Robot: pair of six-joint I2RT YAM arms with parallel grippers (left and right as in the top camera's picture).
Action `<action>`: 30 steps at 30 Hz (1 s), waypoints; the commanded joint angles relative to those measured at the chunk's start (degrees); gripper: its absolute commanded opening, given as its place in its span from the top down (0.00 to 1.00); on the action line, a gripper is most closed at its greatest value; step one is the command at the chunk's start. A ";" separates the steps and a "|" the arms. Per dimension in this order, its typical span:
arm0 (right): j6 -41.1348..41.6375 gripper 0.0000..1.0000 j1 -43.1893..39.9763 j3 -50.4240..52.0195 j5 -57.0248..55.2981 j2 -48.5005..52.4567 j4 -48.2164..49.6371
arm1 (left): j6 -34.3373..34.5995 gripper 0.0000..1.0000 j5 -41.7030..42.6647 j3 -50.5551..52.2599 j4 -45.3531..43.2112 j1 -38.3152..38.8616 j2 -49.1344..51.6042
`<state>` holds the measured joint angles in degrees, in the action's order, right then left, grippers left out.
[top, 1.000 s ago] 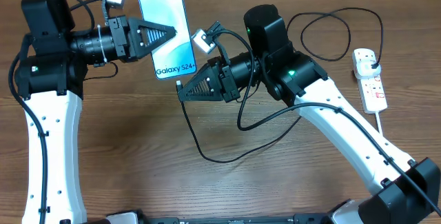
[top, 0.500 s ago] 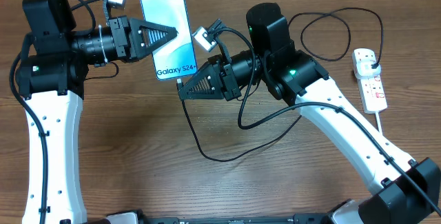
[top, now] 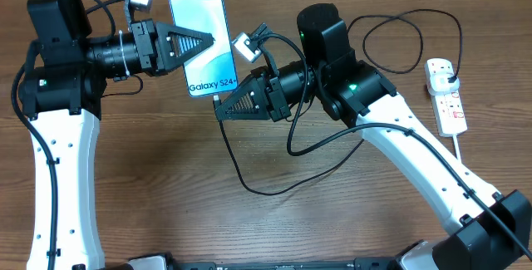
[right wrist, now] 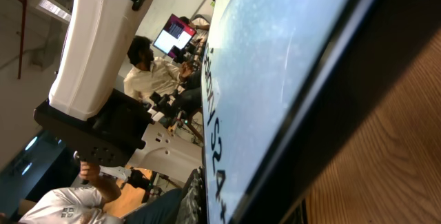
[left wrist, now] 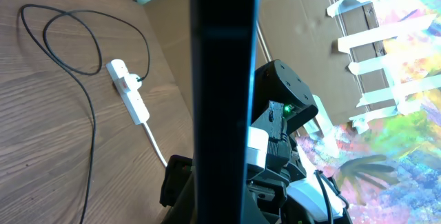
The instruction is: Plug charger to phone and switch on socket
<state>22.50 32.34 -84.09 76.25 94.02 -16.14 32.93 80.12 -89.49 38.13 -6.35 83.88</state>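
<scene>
phone [top: 199, 21] clamped in left fingers [top: 213, 41] | right fingers [top: 228, 107] pinching charger [top: 235, 170] tip at phone's lower end

Overhead, the light is even and fairly bright, falling from above; only soft, faint shadows lie on the brown tabletop [top: 166, 187], and the picture is sharp from edge to edge. The phone [top: 202, 37] screen glows pale without harsh glare. In the left wrist view its edge is a dark, blurred bar against a vivid, sharper background. In the right wrist view the screen looms close, washed-out and soft.
</scene>
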 commanded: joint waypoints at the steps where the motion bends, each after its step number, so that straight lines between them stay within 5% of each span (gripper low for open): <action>1: 0.26 0.96 0.04 -0.50 -2.34 -1.27 0.92 | 0.50 0.96 3.93 -0.61 0.66 2.32 -1.55; 30: 5.11 0.96 0.04 -0.50 -1.14 -1.27 2.56 | -0.96 0.96 3.32 -0.61 -1.11 3.61 -1.51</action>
<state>27.40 32.23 -83.94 75.20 94.02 -15.03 33.10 79.00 -89.56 36.82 -5.67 83.88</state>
